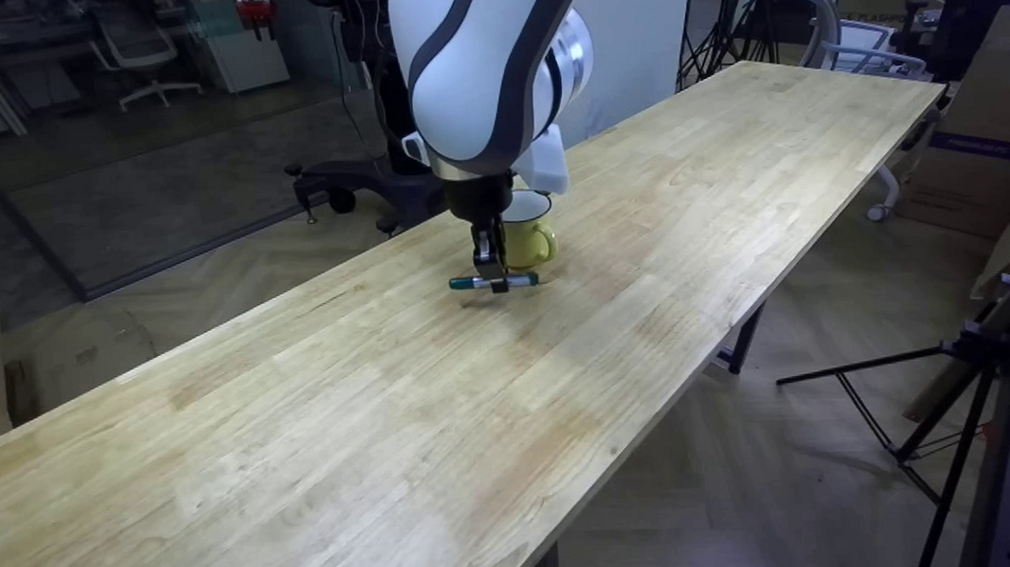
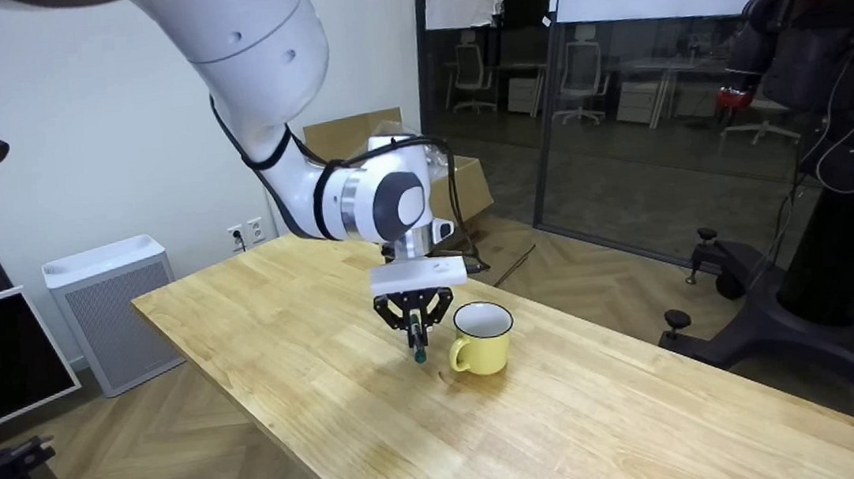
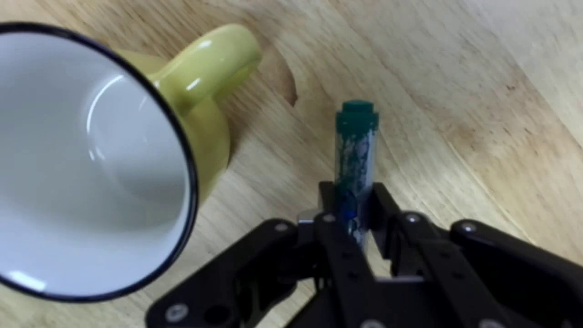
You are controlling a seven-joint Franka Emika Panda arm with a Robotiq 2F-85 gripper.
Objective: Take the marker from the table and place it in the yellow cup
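Observation:
The marker (image 1: 466,283) is thin, with dark green ends and a pale, smudged barrel. It shows in an exterior view (image 2: 419,350) and in the wrist view (image 3: 356,141). My gripper (image 1: 496,284) is shut on its middle, as the wrist view shows with a finger on each side (image 3: 353,196). The marker lies about level, low over the wooden table (image 1: 374,408); a faint shadow shows below it. The yellow cup (image 1: 524,242) stands upright right beside the gripper, its handle toward the marker's side. In the wrist view the cup (image 3: 210,136) is at the left, with a pale interior.
The plank table (image 2: 574,430) runs long, with its edges visible in both exterior views. A dark wheeled stand (image 2: 815,310) is on the floor beside the table. A cardboard box (image 2: 461,188) and a white floor unit (image 2: 121,311) stand near the table's end. A tripod (image 1: 945,401) stands off the opposite side.

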